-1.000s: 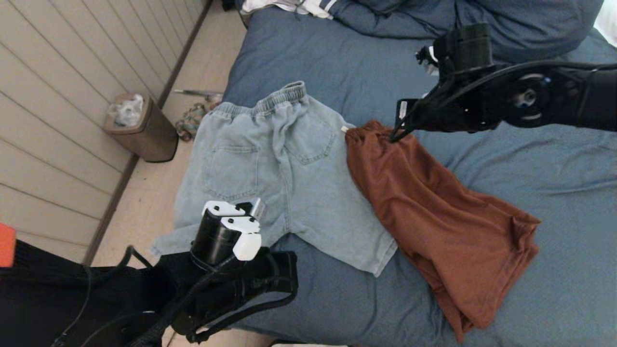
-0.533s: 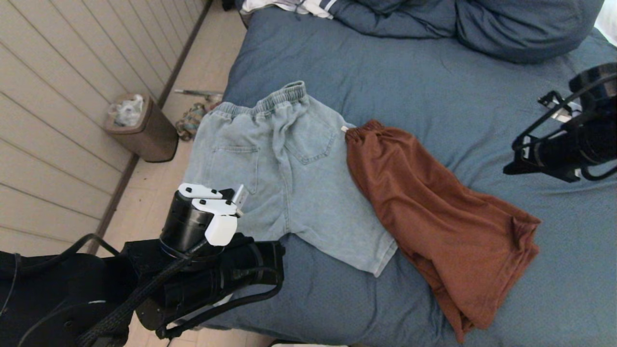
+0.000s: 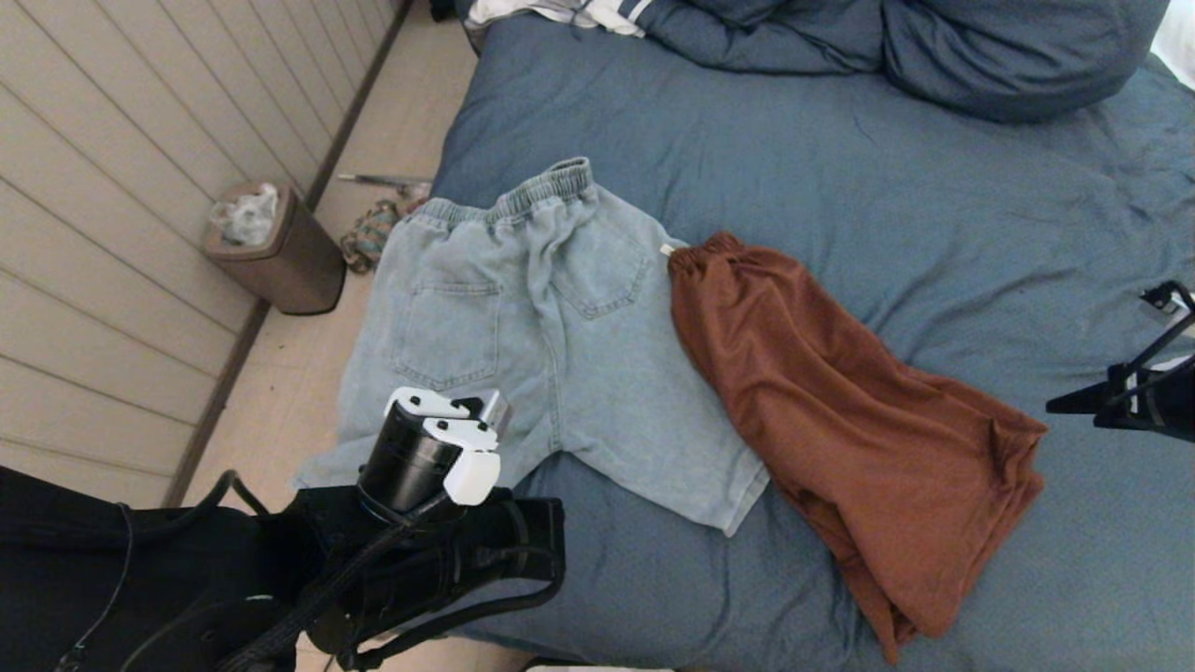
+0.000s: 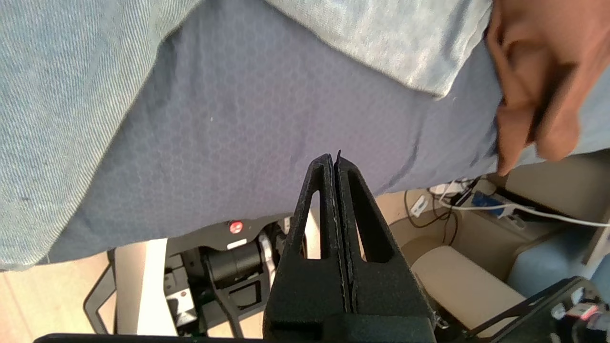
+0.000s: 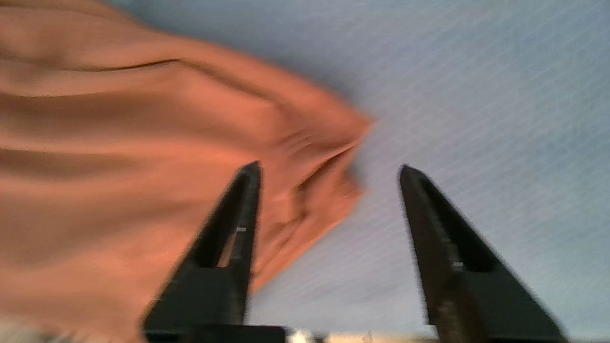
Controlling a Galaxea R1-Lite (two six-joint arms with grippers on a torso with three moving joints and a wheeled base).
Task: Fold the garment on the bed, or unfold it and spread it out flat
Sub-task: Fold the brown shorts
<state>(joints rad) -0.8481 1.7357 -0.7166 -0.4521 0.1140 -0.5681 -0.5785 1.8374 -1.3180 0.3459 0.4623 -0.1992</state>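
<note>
Bed (image 3: 840, 168): right gripper (image 5: 329, 166) jaws apart, apparently above rust shorts (image 3: 840, 411).

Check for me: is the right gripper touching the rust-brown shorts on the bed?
Apart. In the right wrist view the right gripper has its fingers spread with nothing between them, short of the rust-brown shorts; the head view shows bare blue bed cover between them.

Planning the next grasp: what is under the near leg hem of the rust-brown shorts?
More folds of the rust-brown shorts themselves, stacked on the bed. The denim shorts lie beside them. Anything beneath the layers is covered.
</note>
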